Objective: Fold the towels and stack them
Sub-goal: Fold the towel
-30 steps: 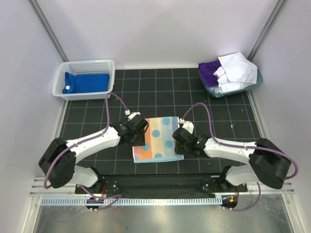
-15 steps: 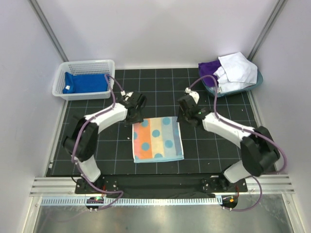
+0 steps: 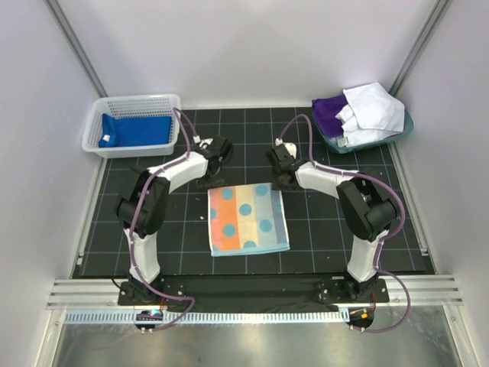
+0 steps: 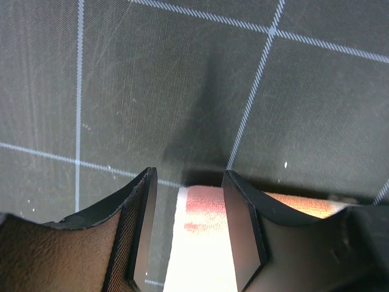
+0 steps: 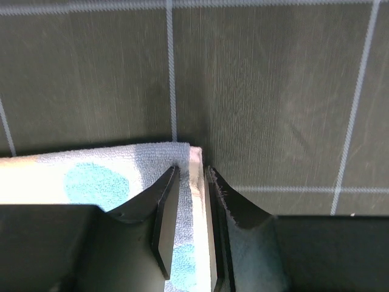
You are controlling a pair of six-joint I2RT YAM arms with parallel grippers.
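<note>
The pastel polka-dot towel (image 3: 248,220) lies flat as a folded rectangle in the middle of the black grid mat. My left gripper (image 3: 212,176) is at its far left corner. In the left wrist view the jaws (image 4: 188,182) stand open with the towel's corner (image 4: 200,243) between them. My right gripper (image 3: 283,177) is at the far right corner. In the right wrist view its jaws (image 5: 192,176) are nearly closed on the towel's edge (image 5: 91,176). A royal blue towel (image 3: 137,130) lies in the basket. Purple (image 3: 328,113) and white (image 3: 374,107) towels lie in the tub.
The white mesh basket (image 3: 130,105) stands at the far left. The teal tub (image 3: 405,126) stands at the far right. Purple cables loop above both arms. The mat (image 3: 244,138) ends at grey walls on both sides.
Both grippers have moved away from me, from the towel's side edges to its far corners. The towel has stayed in place.
</note>
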